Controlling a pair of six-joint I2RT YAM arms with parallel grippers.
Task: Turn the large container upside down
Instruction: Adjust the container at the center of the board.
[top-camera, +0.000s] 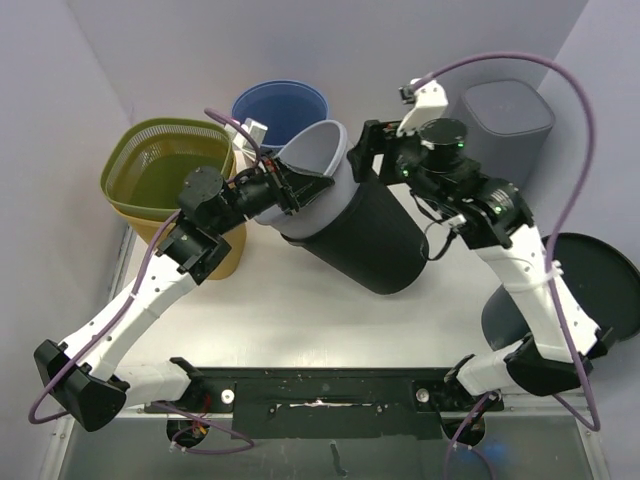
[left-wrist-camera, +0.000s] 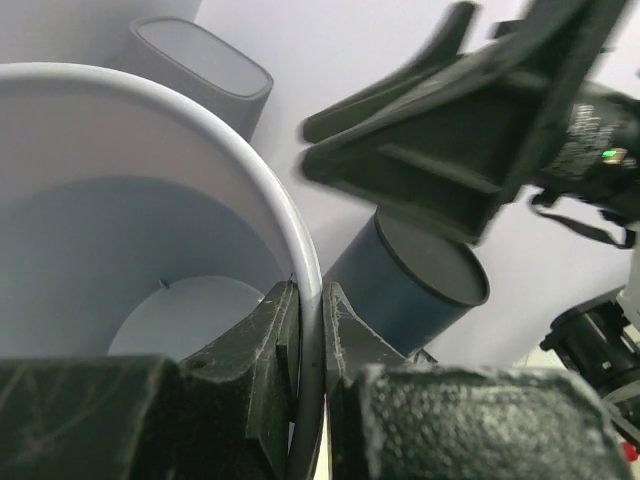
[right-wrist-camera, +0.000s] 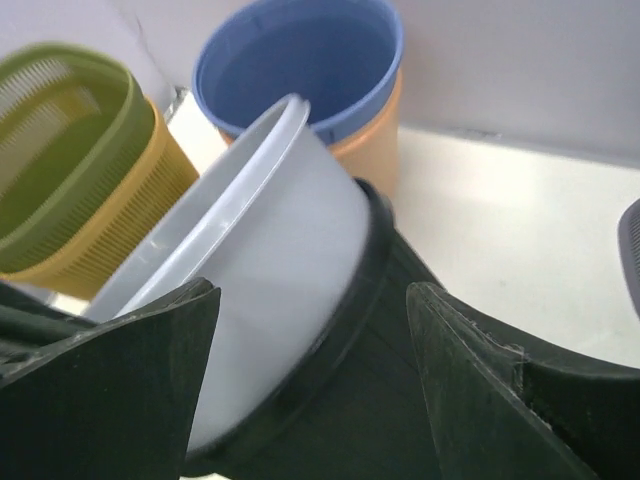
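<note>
I have the large container (top-camera: 365, 245) tipped roughly halfway over at mid-table, my left gripper (left-wrist-camera: 310, 296) pinching its rim; my right gripper (right-wrist-camera: 312, 292) stands open beside its wall, gripping nothing; full inversion remains.

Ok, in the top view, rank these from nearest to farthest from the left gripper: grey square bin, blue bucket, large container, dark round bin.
1. Large container, rim pinched by the left gripper.
2. Blue bucket, just behind.
3. Grey square bin, back right.
4. Dark round bin, far right.
</note>
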